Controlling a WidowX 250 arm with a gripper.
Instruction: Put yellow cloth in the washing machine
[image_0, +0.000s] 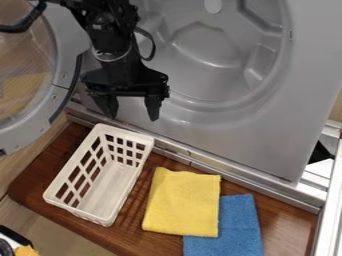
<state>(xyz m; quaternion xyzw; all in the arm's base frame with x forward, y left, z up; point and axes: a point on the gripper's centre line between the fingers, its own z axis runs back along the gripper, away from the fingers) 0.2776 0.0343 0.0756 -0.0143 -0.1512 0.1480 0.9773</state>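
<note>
Here, we see the empty black gripper (130, 108), jaws spread wide, by the washing machine (267, 137) near a white basket (80, 213).

Yellow cloth (182, 202), blue cloth (235, 225), white basket (99, 175).

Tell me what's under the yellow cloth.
The yellow cloth overlaps part of the blue cloth, which shows past its right and lower edges. Brown wood shows around them. How far the blue cloth extends underneath, or whether anything else is there, is covered.
</note>
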